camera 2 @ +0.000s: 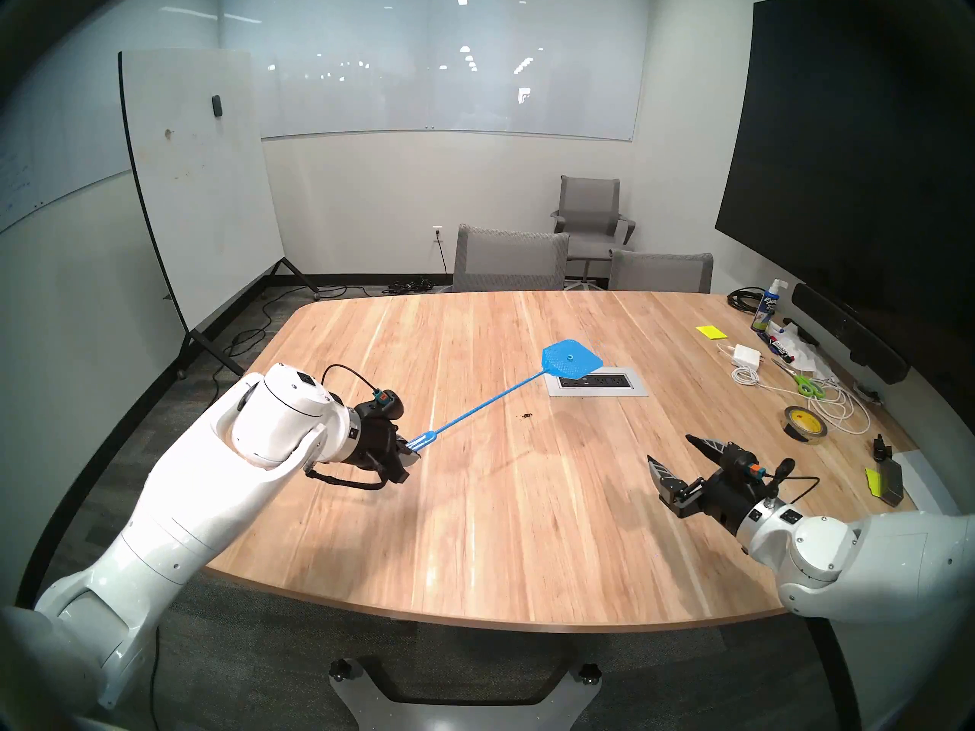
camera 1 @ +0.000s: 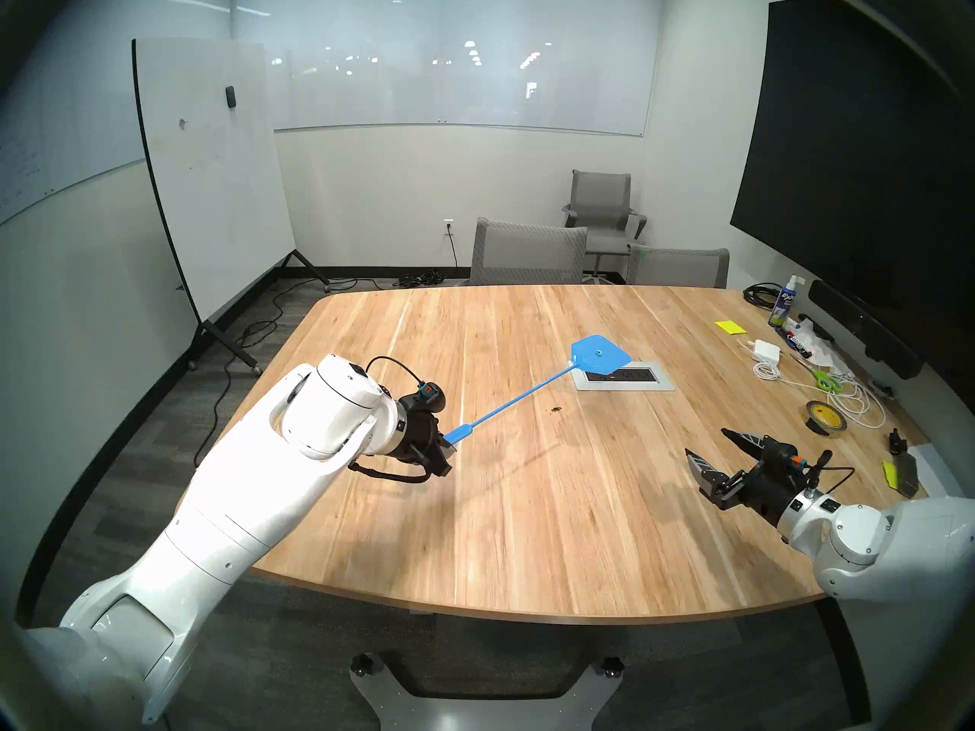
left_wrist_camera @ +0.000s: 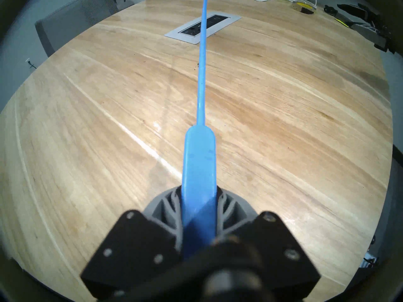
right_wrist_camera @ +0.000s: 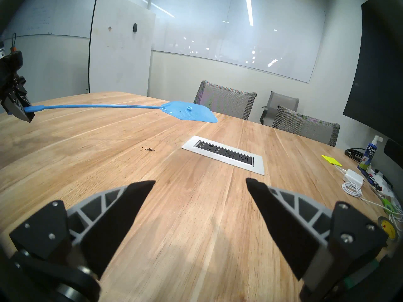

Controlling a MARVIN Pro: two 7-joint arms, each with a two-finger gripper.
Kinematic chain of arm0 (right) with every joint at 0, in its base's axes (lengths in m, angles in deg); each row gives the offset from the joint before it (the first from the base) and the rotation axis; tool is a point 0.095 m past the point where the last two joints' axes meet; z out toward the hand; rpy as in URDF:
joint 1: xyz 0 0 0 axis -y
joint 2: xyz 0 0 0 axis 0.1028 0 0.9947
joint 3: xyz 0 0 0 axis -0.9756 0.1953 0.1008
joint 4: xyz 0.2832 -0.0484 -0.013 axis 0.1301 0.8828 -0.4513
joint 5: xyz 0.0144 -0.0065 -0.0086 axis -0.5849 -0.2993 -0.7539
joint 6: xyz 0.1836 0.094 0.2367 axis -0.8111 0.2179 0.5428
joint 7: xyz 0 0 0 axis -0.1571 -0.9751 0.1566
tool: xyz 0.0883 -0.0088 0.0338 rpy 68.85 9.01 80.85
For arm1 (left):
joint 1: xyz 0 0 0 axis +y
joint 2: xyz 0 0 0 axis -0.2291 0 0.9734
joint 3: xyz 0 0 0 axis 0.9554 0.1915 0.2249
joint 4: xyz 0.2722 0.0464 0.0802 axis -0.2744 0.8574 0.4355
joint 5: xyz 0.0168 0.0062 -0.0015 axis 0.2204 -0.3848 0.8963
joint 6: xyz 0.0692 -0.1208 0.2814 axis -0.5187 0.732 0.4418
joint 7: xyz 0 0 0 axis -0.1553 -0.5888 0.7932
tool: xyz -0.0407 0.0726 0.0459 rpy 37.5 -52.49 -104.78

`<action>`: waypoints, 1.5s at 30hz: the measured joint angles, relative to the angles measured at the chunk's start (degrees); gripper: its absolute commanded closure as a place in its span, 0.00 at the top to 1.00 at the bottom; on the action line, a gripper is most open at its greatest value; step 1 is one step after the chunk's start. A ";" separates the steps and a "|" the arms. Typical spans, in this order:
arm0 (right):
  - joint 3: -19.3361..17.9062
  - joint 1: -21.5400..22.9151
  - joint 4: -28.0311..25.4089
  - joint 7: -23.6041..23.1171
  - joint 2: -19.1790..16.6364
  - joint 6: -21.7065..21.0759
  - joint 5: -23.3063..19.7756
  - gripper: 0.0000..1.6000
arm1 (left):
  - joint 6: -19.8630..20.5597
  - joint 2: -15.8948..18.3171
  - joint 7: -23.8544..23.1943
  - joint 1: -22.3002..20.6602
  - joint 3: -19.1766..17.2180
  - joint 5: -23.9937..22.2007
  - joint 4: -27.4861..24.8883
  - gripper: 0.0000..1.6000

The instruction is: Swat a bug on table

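Holding the blue swatter point(camera 1: 533, 392) by its handle, my left gripper point(camera 1: 446, 448) is clenched tight around it above the desk point(camera 1: 527, 529), toward the desk's left edge. The swatter's head hangs in the air over the silver outlet panel point(camera 1: 625, 379) at the desk's middle. The bug point(camera 1: 555, 409), a small dark cluster, lies on the wood just nearer than that panel, apart from the head. My right gripper point(camera 1: 709, 445) hovers released near the right edge.

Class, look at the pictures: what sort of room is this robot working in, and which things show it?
Most likely an office meeting room: a large wood conference table with a built-in power outlet panel, grey office chairs and a wall whiteboard.
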 measured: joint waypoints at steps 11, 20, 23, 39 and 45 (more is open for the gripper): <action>0.00 -0.01 0.00 0.00 0.00 0.00 -0.01 1.00 | 0.00 1.95 -3.16 -1.31 0.63 -0.87 0.85 0.00; 0.00 -0.02 -0.01 0.01 0.00 0.00 -0.01 1.00 | 0.00 4.44 -5.75 -1.75 0.82 -1.57 0.87 0.00; 0.00 -0.02 -0.01 0.01 0.00 0.00 -0.01 1.00 | 0.00 5.42 -6.62 -1.80 0.83 -1.77 0.87 0.00; 0.00 -0.04 -0.01 0.02 0.00 0.00 -0.01 1.00 | 0.00 10.58 -8.35 -2.11 0.87 -3.84 0.29 0.00; 0.00 -0.04 -0.01 0.03 0.00 0.00 -0.01 1.00 | 0.00 11.95 -8.41 -2.11 0.87 -5.45 -0.31 0.00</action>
